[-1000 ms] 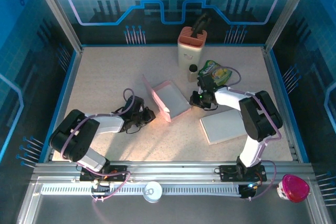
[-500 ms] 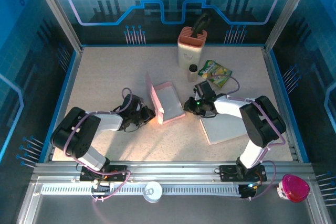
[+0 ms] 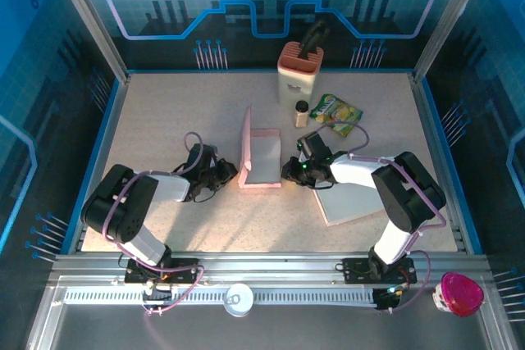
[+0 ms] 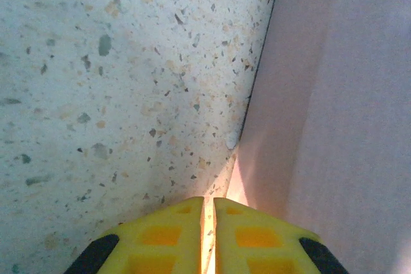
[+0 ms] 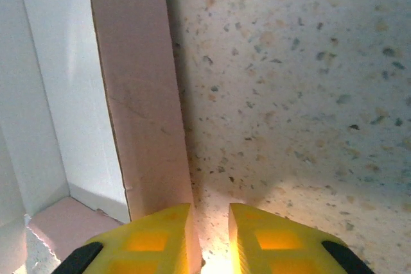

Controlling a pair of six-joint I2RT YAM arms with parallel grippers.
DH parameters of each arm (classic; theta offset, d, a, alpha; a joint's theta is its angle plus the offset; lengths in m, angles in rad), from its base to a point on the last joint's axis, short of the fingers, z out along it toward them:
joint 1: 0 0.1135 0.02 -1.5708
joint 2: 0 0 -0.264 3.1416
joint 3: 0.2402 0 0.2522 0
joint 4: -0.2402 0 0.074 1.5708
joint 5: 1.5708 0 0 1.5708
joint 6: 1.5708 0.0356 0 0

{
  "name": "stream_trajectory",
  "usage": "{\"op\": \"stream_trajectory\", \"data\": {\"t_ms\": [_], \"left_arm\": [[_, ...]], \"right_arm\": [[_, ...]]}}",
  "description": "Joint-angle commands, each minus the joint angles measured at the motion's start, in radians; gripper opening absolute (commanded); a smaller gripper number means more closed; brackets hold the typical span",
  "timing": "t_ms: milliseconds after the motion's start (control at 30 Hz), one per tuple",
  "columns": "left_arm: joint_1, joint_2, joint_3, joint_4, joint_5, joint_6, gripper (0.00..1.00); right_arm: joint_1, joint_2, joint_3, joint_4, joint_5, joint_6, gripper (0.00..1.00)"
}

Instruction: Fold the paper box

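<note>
Top external view has two arms reaching from the near rail to a pink box (image 3: 262, 160) at mid-worktop (image 3: 164, 112), one pincer on each side of it. The left pincer (image 3: 230, 176) sits at the box's near left corner. In the left wrist view its fingers (image 4: 173, 239) are pressed almost together with nothing between them, and a pink wall rises just to their right. The right pincer (image 3: 289, 171) is at the box's right wall. The right wrist view shows it narrowly parted, with bare worktop in the gap and its left finger (image 5: 154, 239) against the outside of that wall, gripping nothing. The box looks part-formed: low walls are raised, and a tall flap (image 3: 245, 141) stands upright along the left side. The step in hand is probably squaring the sides and bringing that flap over. To do it well, the right pincer should brace the right wall so the box cannot slide. The left pincer should push low on the flap, near the crease, and slowly, since thin card is likely to buckle if shoved high. Counted near to far: one disc (image 3: 239, 298) and one tub (image 3: 458, 293) by the rail, two arms, two pincers, one sheet (image 3: 354, 201) under the right arm, one box, one bottle (image 3: 301, 112), one packet (image 3: 338, 111), one holder (image 3: 299, 71).
</note>
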Motion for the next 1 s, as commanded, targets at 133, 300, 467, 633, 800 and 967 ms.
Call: {"op": "stream_trajectory", "data": {"t_ms": [133, 300, 467, 633, 800, 967], "left_arm": [[0.027, -0.001, 0.061, -0.036, 0.045, 0.056, 0.12], [0.065, 0.002, 0.099, -0.114, 0.033, 0.087, 0.12], [0.108, 0.046, 0.196, -0.225, 0.034, 0.168, 0.12], [0.134, 0.109, 0.297, -0.308, 0.049, 0.242, 0.12], [0.142, 0.166, 0.395, -0.349, 0.085, 0.289, 0.11], [0.142, 0.204, 0.485, -0.366, 0.135, 0.319, 0.11]], "right_arm": [[0.045, -0.001, 0.011, 0.009, 0.004, 0.025, 0.22], [0.098, -0.023, 0.003, 0.016, 0.068, 0.098, 0.23], [0.196, -0.022, -0.006, 0.06, 0.15, 0.224, 0.25], [0.288, 0.041, -0.002, 0.167, 0.203, 0.367, 0.27], [0.359, 0.07, -0.018, 0.271, 0.277, 0.507, 0.28], [0.406, 0.092, 0.042, 0.268, 0.295, 0.529, 0.32]]}}
